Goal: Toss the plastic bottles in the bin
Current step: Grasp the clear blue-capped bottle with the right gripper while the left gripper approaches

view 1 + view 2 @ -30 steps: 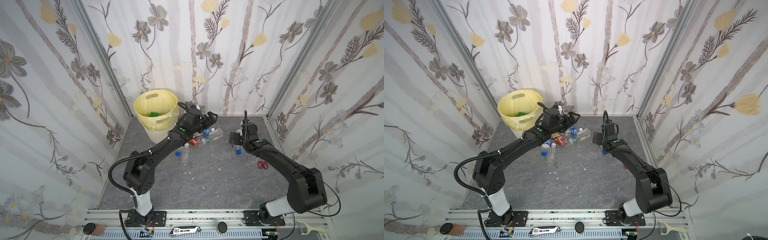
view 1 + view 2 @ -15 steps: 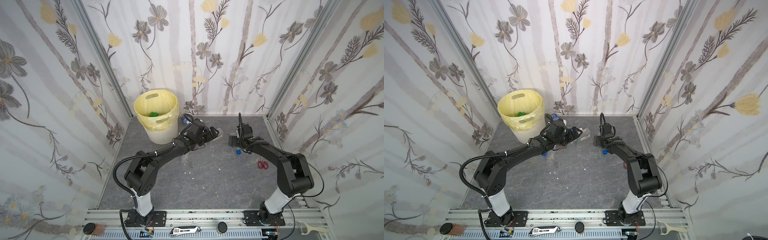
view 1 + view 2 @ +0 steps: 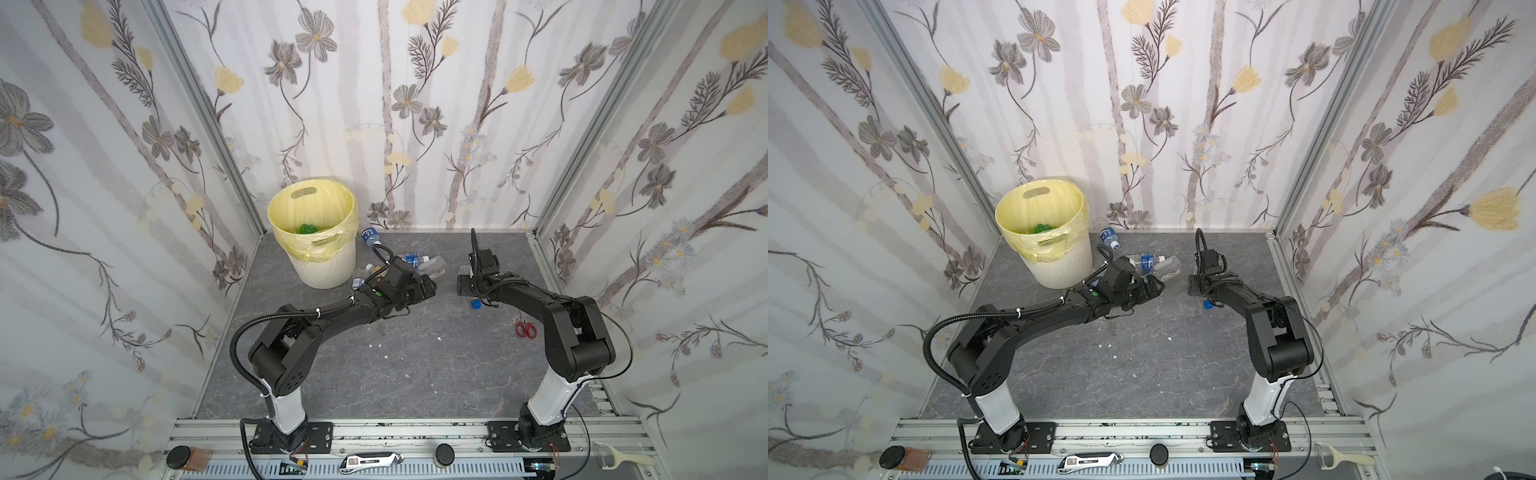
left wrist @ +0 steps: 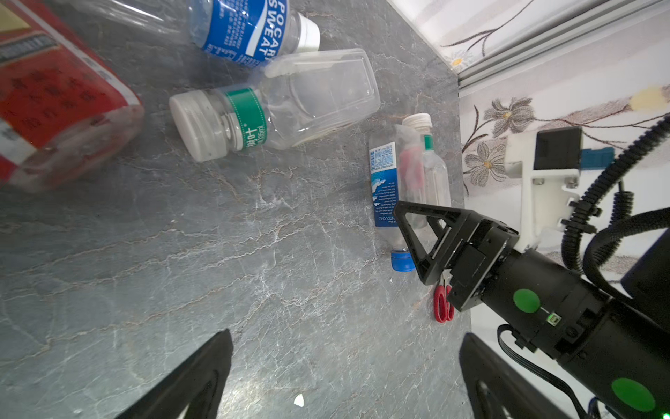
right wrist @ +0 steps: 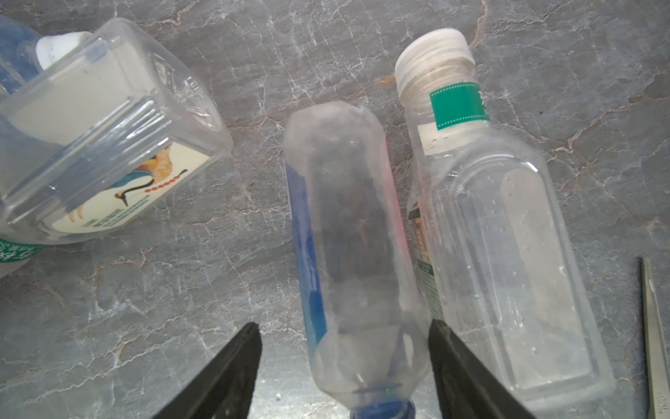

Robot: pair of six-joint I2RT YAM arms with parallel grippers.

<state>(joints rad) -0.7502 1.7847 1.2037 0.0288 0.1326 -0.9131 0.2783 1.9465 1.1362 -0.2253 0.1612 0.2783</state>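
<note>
The bin [image 3: 328,266] [image 3: 1059,266] stands at the back left, its yellow liner holding something green. Plastic bottles lie right of it: a blue-labelled one [image 4: 246,29], a clear one with a green neck band [image 4: 308,98], a red-labelled one [image 4: 54,109]. My left gripper [image 4: 347,333] [image 3: 430,286] is open low over bare floor near them. My right gripper [image 5: 343,324] [image 3: 463,286] straddles the neck end of a lying blue-labelled bottle [image 5: 348,235]; one finger touches it, the other stands apart. A second green-banded bottle [image 5: 500,235] lies against it.
Red scissors [image 3: 526,329] lie on the floor by the right wall. Another bottle [image 3: 371,237] rests right of the bin at the back wall. Papered walls close three sides. A knife [image 3: 370,461] and a peeler [image 3: 619,459] sit on the front rail.
My left gripper came down from above the bottle pile to just over the floor. My right gripper lowered over the blue-labelled bottle and its jaws narrowed around it.
</note>
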